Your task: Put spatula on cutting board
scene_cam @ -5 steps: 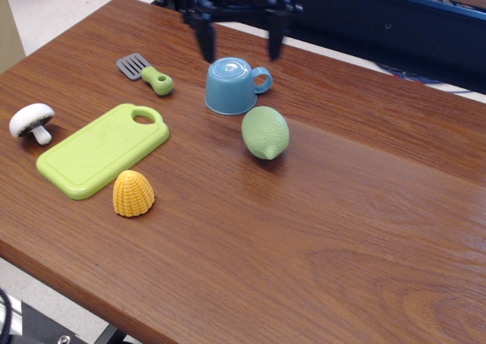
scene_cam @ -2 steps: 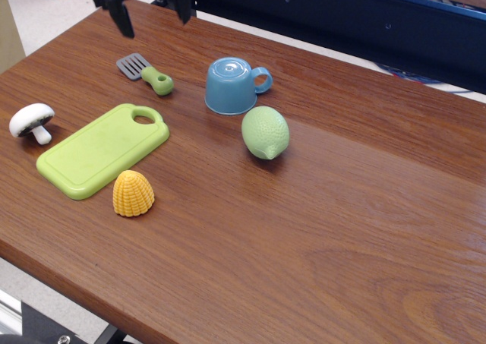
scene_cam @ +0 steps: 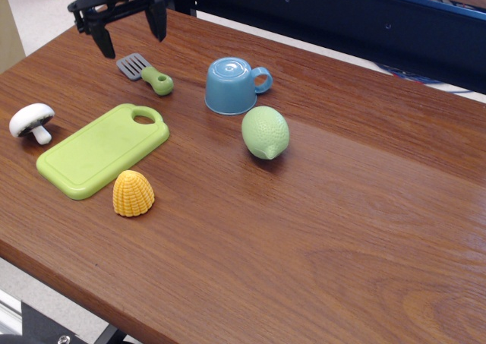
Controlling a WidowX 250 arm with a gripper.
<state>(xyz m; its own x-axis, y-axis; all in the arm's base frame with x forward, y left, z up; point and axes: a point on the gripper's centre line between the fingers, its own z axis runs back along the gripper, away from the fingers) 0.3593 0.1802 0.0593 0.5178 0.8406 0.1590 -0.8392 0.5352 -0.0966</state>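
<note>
The spatula (scene_cam: 146,74) lies on the wooden table at the back left, grey slotted blade to the left, lime-green handle to the right. The lime-green cutting board (scene_cam: 102,150) lies in front of it, handle hole at its far end, nothing on it. My black gripper (scene_cam: 134,42) hangs open just above and behind the spatula's blade, its two fingers spread wide, holding nothing.
A white toy mushroom (scene_cam: 31,122) sits left of the board. A yellow corn piece (scene_cam: 133,194) touches the board's front right edge. An upturned blue cup (scene_cam: 232,85) and a green lime (scene_cam: 265,132) stand right of the spatula. A dark blue frame (scene_cam: 364,17) runs behind the table.
My gripper has moved left from above the blue cup to the spatula and has come down lower toward it. The objects have not moved.
</note>
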